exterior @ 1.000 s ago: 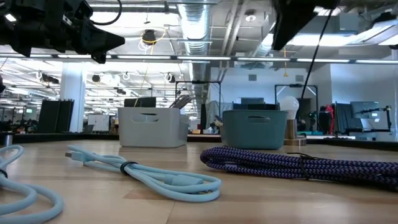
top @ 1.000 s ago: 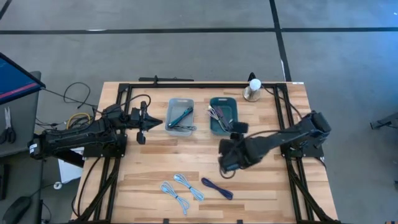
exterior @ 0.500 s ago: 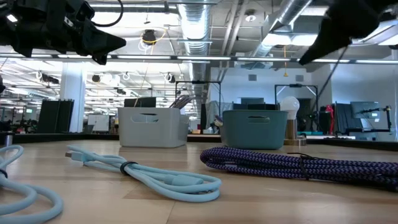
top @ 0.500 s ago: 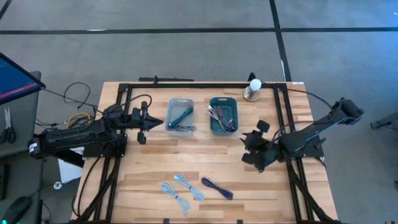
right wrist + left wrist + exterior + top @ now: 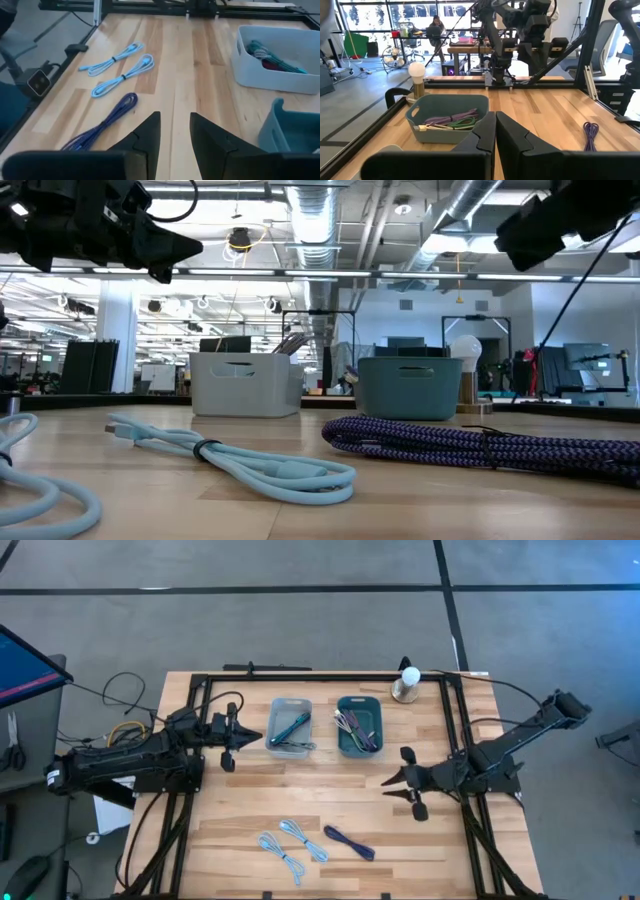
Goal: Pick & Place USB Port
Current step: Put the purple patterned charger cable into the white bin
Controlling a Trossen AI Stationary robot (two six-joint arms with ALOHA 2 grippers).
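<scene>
Two light blue USB cables [image 5: 281, 854] [image 5: 305, 838] and a purple braided one [image 5: 348, 842], each bundled, lie flat on the wooden table near its front edge. In the right wrist view the blue pair [image 5: 112, 60] [image 5: 125, 76] and the purple cable [image 5: 107, 122] lie ahead of my right gripper [image 5: 175, 127], which is open with nothing between its fingers. It hovers over the table's right half [image 5: 398, 786], above and right of the cables. My left gripper [image 5: 240, 735] [image 5: 495, 135] is shut and waits at the left, beside the grey bin.
A grey bin [image 5: 289, 726] and a teal bin [image 5: 359, 724], both holding cables, stand at the table's far middle. A bulb on a stand [image 5: 408, 683] sits at the far right. Black frame rails [image 5: 460, 730] run along the table's sides. Bare wood lies between bins and cables.
My right arm has drawn back toward the table's right edge, carrying its gripper from the table's middle below the teal bin to the right half. The gripper has tipped up from pointing steeply down to nearly level. Its finger gap looks unchanged. The cables have not moved.
</scene>
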